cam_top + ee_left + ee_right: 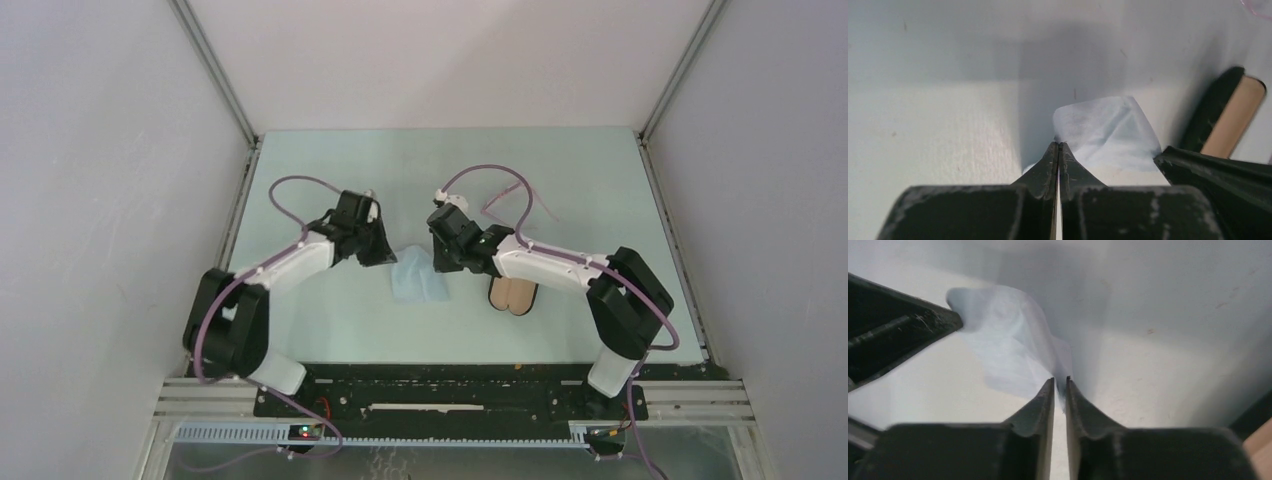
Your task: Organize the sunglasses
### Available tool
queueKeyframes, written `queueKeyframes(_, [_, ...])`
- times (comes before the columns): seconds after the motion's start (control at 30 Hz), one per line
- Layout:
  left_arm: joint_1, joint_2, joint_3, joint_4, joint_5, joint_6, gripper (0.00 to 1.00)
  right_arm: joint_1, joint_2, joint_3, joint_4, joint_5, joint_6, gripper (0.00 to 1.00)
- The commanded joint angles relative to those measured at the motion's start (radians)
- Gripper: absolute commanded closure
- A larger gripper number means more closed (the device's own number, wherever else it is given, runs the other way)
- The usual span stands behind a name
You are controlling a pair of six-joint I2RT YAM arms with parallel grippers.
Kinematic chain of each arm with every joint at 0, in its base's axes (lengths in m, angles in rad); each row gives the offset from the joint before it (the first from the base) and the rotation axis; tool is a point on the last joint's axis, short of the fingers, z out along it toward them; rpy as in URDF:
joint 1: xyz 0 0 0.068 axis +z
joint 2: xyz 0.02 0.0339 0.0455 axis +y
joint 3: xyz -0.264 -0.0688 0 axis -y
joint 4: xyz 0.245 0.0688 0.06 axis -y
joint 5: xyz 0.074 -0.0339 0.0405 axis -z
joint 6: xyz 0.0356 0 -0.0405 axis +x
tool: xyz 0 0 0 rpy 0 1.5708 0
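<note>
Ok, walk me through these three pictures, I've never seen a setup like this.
The wide picture looks down on two robot arms bolted to a table. The other two come from cameras on the wrists, so the dark prongs at the bottom are each arm's own fingers. On the table lie a light blue cloth, an open black case with tan lining, and thin pink sunglasses farther back. The left gripper and right gripper are both shut, each pinching one edge of the cloth.
</note>
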Motion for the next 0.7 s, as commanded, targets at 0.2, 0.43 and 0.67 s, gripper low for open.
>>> queueKeyframes(0.2, [-0.006,0.139,0.230,-0.108,-0.209,0.013,0.47,-0.067,-0.008,0.045,-0.060,0.121,-0.012,0.34])
queueKeyframes(0.43, [-0.099,-0.093,-0.012,-0.089,-0.257,-0.013,0.50,-0.023,-0.108,-0.133,-0.006,0.029,0.089,0.39])
queueKeyframes(0.67, [-0.125,-0.122,-0.215,0.030,-0.211,-0.142,0.56,0.020,-0.038,-0.139,0.044,0.002,0.142,0.48])
